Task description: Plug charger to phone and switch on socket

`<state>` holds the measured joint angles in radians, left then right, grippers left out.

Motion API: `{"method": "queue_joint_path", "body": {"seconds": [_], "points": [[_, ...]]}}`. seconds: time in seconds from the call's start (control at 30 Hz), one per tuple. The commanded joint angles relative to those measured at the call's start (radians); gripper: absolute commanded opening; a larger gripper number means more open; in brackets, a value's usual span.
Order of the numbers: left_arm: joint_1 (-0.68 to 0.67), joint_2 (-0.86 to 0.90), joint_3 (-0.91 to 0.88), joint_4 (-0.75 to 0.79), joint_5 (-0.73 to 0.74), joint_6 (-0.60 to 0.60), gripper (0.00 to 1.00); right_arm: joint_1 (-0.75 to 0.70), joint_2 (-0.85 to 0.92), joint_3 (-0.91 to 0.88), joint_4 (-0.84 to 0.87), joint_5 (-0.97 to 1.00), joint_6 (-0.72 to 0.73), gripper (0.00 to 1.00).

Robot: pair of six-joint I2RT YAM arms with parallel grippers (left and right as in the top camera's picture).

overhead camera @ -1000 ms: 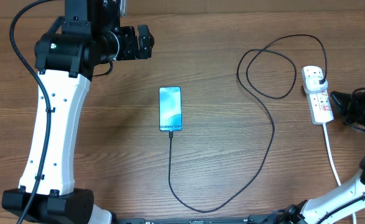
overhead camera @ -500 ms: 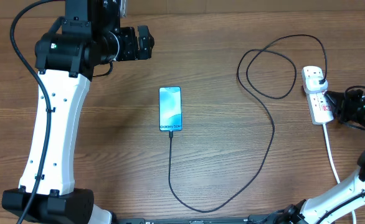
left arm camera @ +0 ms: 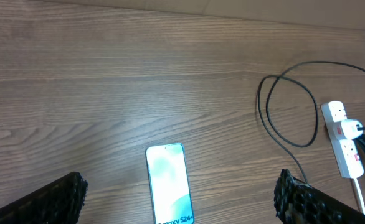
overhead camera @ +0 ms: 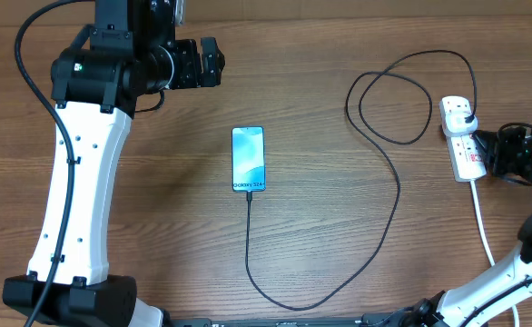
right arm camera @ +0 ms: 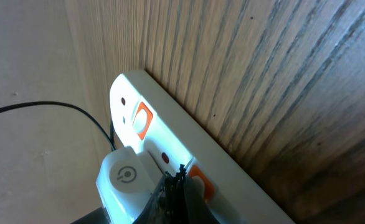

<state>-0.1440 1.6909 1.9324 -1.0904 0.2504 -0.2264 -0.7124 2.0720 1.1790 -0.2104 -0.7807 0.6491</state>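
Charger cable (overhead camera: 248,236) loops across the wooden table (overhead camera: 175,209). Its connector tip sits in the bottom edge of the lit phone (overhead camera: 248,159) at table centre, and its plug (overhead camera: 467,115) sits in the white power strip (overhead camera: 463,141) at the right edge, so plugging in appears done. Left gripper (overhead camera: 213,60) hangs wide open and empty, well apart from all of these. Right gripper (right arm camera: 176,186), pinched closed on nothing, points its tip at a red rocker switch (right arm camera: 198,179). Contact and switch position cannot be told, so switching on is judged outstanding.
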Motion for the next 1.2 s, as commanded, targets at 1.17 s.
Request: {"method": "queue_joint_path", "body": {"seconds": [1.17], "points": [[-0.008, -0.002, 0.000, -0.006, 0.009, 0.017, 1.00, 0.079, 0.016, 0.019, -0.200, 0.098, -0.055, 0.04]]}}
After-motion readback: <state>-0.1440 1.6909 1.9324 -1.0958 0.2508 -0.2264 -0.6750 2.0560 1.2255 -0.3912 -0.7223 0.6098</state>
